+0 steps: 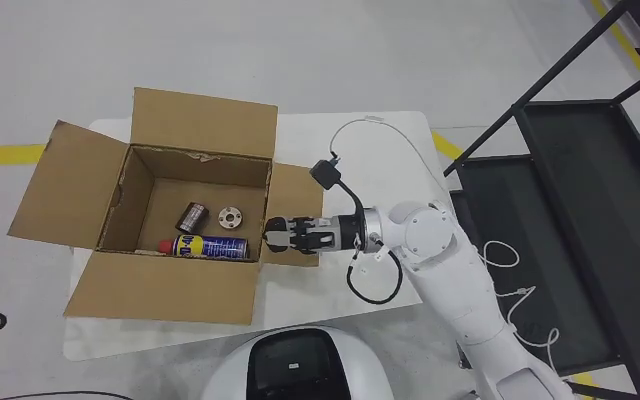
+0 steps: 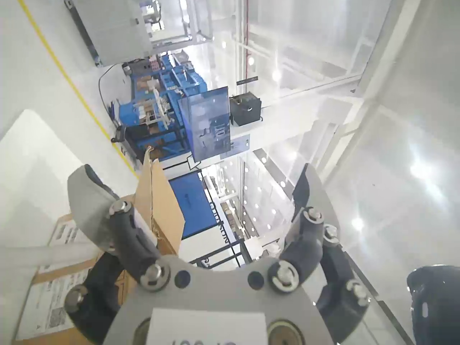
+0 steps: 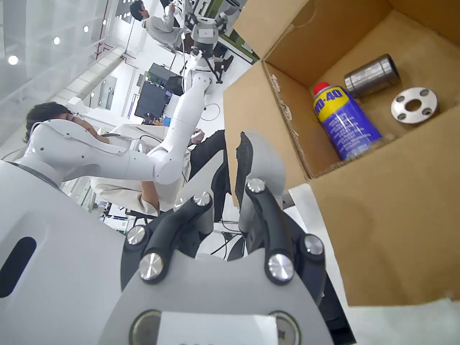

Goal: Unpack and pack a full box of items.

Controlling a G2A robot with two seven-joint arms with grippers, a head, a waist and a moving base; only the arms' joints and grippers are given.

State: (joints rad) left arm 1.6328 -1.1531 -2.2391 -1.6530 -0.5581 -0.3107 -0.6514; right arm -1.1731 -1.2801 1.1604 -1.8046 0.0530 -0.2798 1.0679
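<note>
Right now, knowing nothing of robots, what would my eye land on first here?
Probably the open cardboard box on the white table, with a blue and yellow spray can, a metal cylinder and a flat metal ring lying on its floor. Then the robot's right hand, poised at the box's side wall near the can.

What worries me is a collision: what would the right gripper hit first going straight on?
Probably the box: its side wall is ahead of the right gripper. Height is unclear; over the rim, the spray can comes next.
</note>
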